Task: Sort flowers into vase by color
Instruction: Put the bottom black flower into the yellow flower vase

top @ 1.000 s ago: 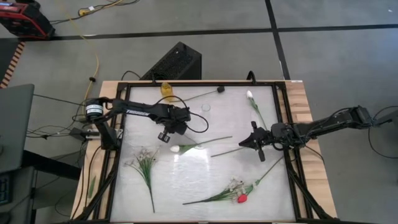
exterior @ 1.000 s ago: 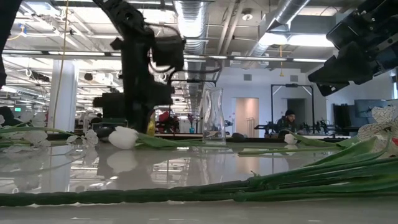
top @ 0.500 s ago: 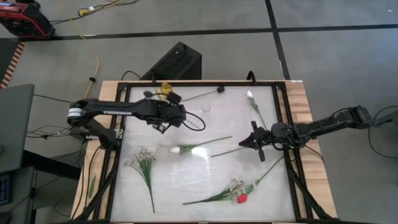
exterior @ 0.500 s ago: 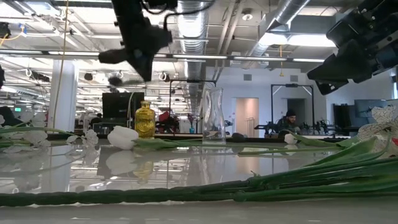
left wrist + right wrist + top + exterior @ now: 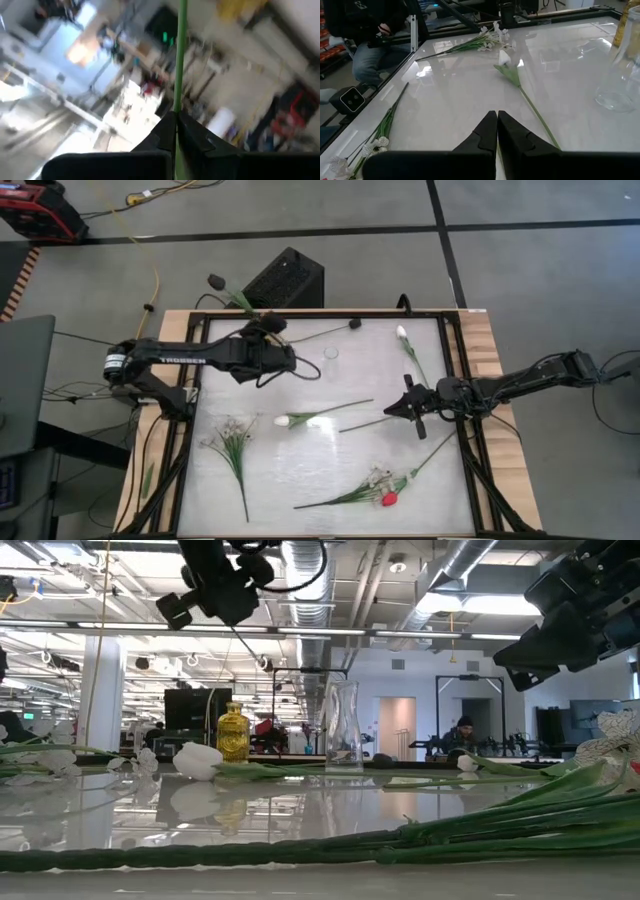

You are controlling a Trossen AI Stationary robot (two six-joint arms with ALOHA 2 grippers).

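My left gripper [image 5: 262, 332] is raised over the table's far left part and is shut on a dark-headed flower [image 5: 216, 282]. The flower's head reaches out past the far edge. A yellow vase [image 5: 232, 732] and a clear glass vase [image 5: 331, 353] stand upright at the far side. A white tulip [image 5: 283, 420] lies flat at mid-table. Another white flower [image 5: 401, 333], a dark flower [image 5: 354, 324], a red flower [image 5: 389, 499] and two white-blossom sprigs [image 5: 232, 435] [image 5: 375, 479] also lie on the table. My right gripper [image 5: 404, 409] hangs shut and empty above the right side. My left gripper pinches the dark flower's green stem [image 5: 180, 95] between its two fingers. The stem runs straight on past the fingertips in the left wrist view. The flower is lifted clear of the table and tilted, and a thin length of stem [image 5: 255, 652] hangs below the gripper.
A black metal frame [image 5: 455, 380] borders the glossy white table top. A loose green stem [image 5: 365, 423] lies just left of my right gripper. A black box [image 5: 285, 278] stands behind the far edge. A person sits far off in the room [image 5: 460, 735].
My left gripper has risen from low beside the white tulip and gone toward the far edge, turning as it went. It carries the dark flower, whose head now sticks out beyond the far edge. The white tulip has stayed where it was.
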